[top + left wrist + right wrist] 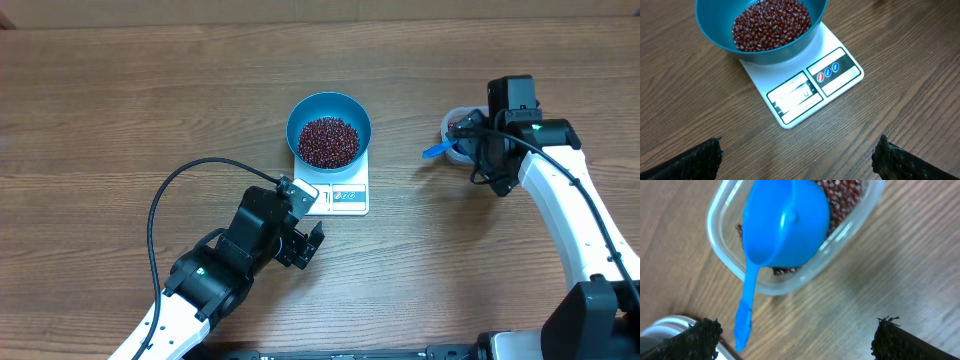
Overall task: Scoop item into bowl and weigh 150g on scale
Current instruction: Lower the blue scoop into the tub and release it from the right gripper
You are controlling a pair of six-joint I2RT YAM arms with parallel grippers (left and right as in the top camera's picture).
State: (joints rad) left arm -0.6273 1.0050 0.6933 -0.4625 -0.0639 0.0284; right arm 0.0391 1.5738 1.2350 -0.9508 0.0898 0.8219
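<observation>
The teal bowl (296, 112) stands on the white scale (348, 197), with a heap of dark red-brown beans (329, 141) inside. In the left wrist view, bowl (780, 52), beans (770, 25) and scale (810, 85) lie just ahead of my left gripper (797, 162). It is open over bare wood with nothing between its fingers. From overhead, the left gripper (305, 218) sits just left of the scale's front edge. My right gripper (797, 340) is open and empty above the clear tub (790, 282).
The clear tub (452, 124) at the right holds more beans (842, 192). A bright blue scoop (787, 222) rests in it bowl-side down. Its handle (434, 151) sticks out over the rim toward the scale. A black cable loops left of the left arm.
</observation>
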